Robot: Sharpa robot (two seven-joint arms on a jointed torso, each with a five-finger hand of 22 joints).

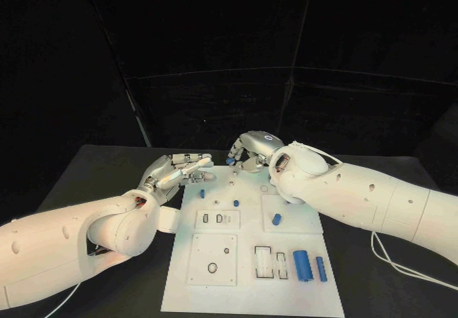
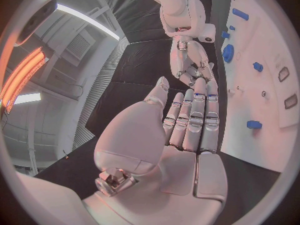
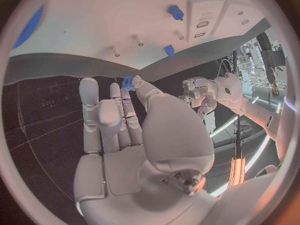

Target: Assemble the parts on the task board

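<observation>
From above, my left hand (image 1: 177, 171) hangs over the far left corner of the white board (image 1: 250, 291), fingers stretched toward the middle and nothing in them. My right hand (image 1: 250, 151) sits at the board's far edge with a small blue piece (image 1: 231, 159) pinched at its fingertips. On the board lie a big blue cylinder (image 1: 302, 265) with a thinner blue pin (image 1: 321, 269) just beside it near the right edge, and another blue piece (image 1: 276, 219) further up.

Behind my left wrist, my fingers (image 2: 195, 116) run straight and close together, the thumb apart, holding nothing; the board (image 2: 275, 135) lies beside them.

Behind my right wrist, the thumb and a fingertip (image 3: 128, 97) hold the blue piece (image 3: 127, 83) just off the board's edge (image 3: 144, 60).
</observation>
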